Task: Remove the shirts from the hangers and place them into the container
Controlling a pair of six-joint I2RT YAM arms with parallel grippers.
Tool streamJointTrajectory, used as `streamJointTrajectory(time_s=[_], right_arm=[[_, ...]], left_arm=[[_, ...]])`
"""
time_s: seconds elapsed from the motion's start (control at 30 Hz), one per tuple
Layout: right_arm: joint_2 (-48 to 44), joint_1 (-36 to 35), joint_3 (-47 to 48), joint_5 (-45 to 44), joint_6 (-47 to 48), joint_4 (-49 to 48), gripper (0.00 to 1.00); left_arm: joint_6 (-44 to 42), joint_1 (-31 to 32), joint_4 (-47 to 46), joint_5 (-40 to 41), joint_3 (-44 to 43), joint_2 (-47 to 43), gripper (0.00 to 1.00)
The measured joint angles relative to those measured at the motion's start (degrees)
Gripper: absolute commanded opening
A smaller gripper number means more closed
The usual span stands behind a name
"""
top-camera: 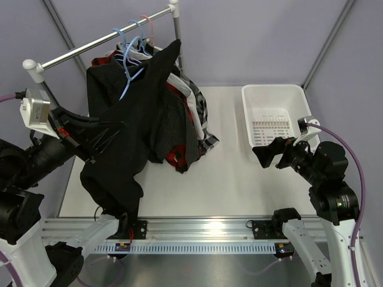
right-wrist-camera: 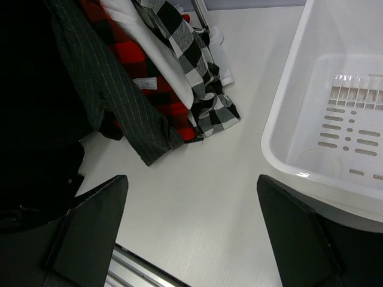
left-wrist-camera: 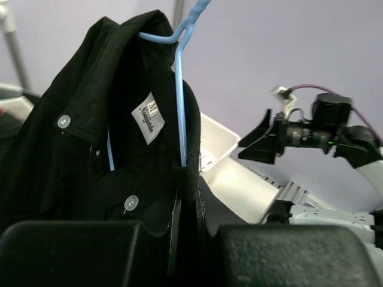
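Note:
A plain black shirt (top-camera: 114, 179) is held up off the rack on a light-blue hanger (top-camera: 133, 78) and is stretched down toward the near left. My left gripper (top-camera: 116, 133) is shut on its fabric. The left wrist view shows the jaws (left-wrist-camera: 187, 203) pinching black cloth just below the hanger (left-wrist-camera: 179, 107), inside the collar. Behind it hang the pinstriped (right-wrist-camera: 114, 95), red plaid (right-wrist-camera: 128, 54), white (right-wrist-camera: 158, 60) and checked (right-wrist-camera: 191, 54) shirts. My right gripper (top-camera: 269, 152) (right-wrist-camera: 191, 221) is open above bare table, left of the white container (top-camera: 272, 88) (right-wrist-camera: 281, 149), which holds nothing.
A metal rail (top-camera: 102, 45) with white end caps carries several blue hangers and a pink one (top-camera: 146, 27). Its post (top-camera: 175, 24) stands behind the shirts. Grey walls enclose the table. An aluminium rail runs along the near edge.

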State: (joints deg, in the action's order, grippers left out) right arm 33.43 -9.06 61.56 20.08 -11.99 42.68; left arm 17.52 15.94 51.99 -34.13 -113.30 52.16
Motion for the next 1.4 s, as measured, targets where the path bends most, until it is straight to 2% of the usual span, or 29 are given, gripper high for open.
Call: streamJointTrajectory(time_s=[0.37,0.53,0.73,0.9,1.0,1.1,1.23,1.33,1.4], right_arm=[[0.1,0.0,0.8,0.0,0.0,-0.9,0.99],[-0.4,0.0,0.8,-0.5,0.0,-0.9,1.0],[-1.2,0.0,1.4,-1.2,0.0,-0.8,0.99],[-1.4,0.0,3.2,-1.6,0.4,-0.3,0.99],[-1.6,0.0,4.2,-2.2,0.7,0.1,0.99],[-1.7,0.0,4.6,-3.0,0.9,0.1,0.99],[-1.7,0.0,4.6,-3.2,0.9,0.2,0.99],[-1.7,0.0,4.7,-3.6,0.9,0.3,1.0],[-1.7,-0.1,4.9,-4.0,0.9,0.5,0.99]], left_arm=[[9.5,0.0,-16.0,-11.8,-1.5,2.8,0.0],[13.2,0.0,-23.4,-16.4,0.7,3.1,0.0],[13.6,0.0,-28.5,-17.5,11.2,1.4,0.0],[13.4,0.0,-29.4,-19.7,21.6,1.2,0.0],[13.5,0.5,-28.6,-21.0,24.2,2.9,0.0],[14.3,1.6,-28.3,-21.8,22.1,5.6,0.0],[17.4,2.2,-29.8,-23.5,10.9,10.4,0.0],[20.9,2.2,-35.3,-25.1,2.8,12.5,0.0],[25.0,2.3,-42.2,-26.3,-0.5,12.9,0.0]])
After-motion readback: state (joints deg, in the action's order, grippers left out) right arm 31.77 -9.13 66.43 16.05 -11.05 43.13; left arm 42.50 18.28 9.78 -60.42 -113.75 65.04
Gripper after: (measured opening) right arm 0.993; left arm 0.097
